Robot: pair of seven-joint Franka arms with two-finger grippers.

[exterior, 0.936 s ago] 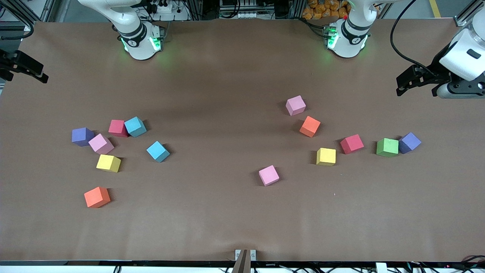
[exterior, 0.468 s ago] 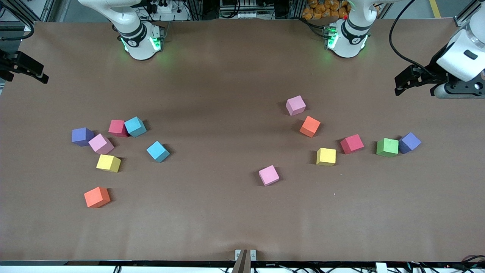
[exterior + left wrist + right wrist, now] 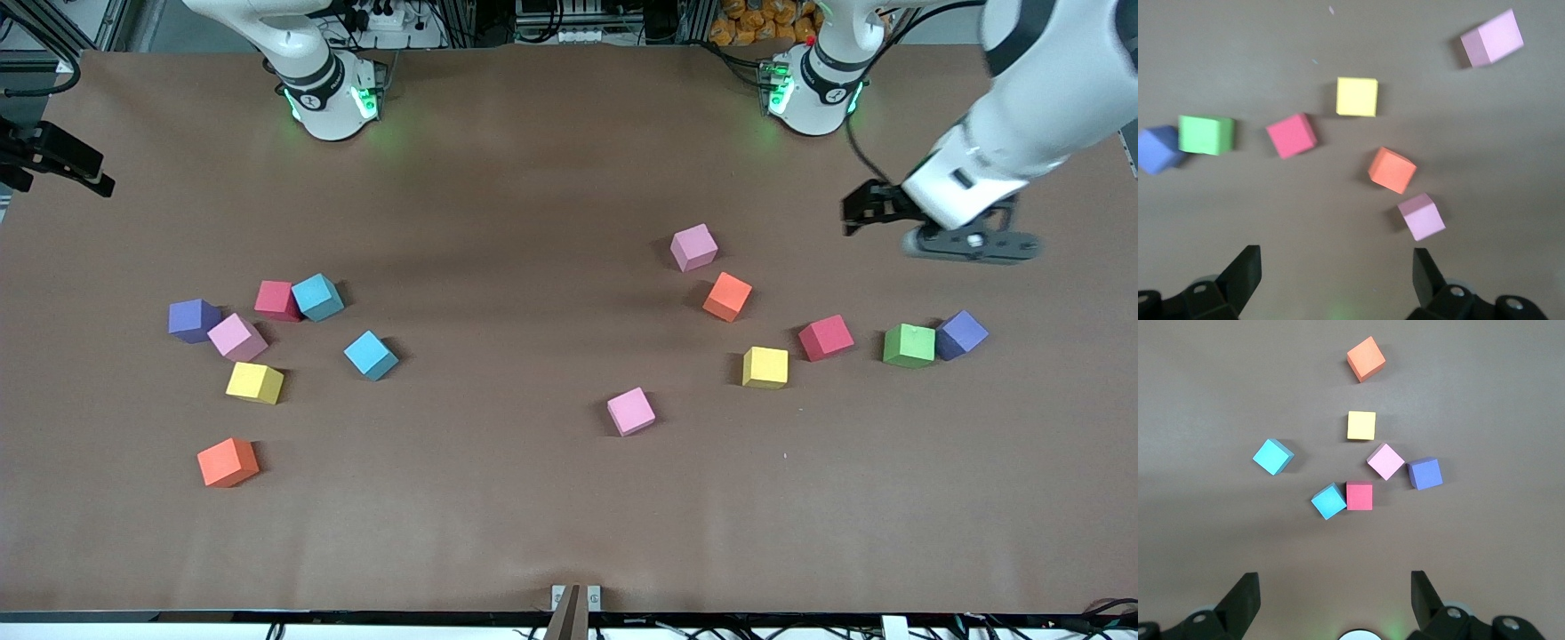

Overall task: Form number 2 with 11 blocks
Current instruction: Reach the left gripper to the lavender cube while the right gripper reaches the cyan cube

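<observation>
The blocks lie scattered in two loose groups, and no number 2 shows. Toward the left arm's end sit pink (image 3: 693,247), orange (image 3: 727,296), red (image 3: 826,338), yellow (image 3: 765,367), green (image 3: 909,346) and another pink (image 3: 631,412). Toward the right arm's end are red (image 3: 276,300), two blue (image 3: 317,297) (image 3: 371,356), pink (image 3: 237,337), yellow (image 3: 254,382) and orange (image 3: 228,462). My left gripper (image 3: 876,222) (image 3: 1336,257) hangs open and empty over bare table, close to a pink block (image 3: 1421,217). My right gripper (image 3: 67,178) (image 3: 1335,580) waits open, high at the table's edge.
A purple cube (image 3: 962,334) touches the green block. Another purple cube (image 3: 193,320) sits beside the pink one at the right arm's end. The arm bases (image 3: 329,98) (image 3: 813,89) stand along the table's edge. A small bracket (image 3: 576,600) sits at the edge nearest the front camera.
The left arm has swung in from the table's end toward the blocks near its base, gripper still open. The right arm and all blocks have stayed put.
</observation>
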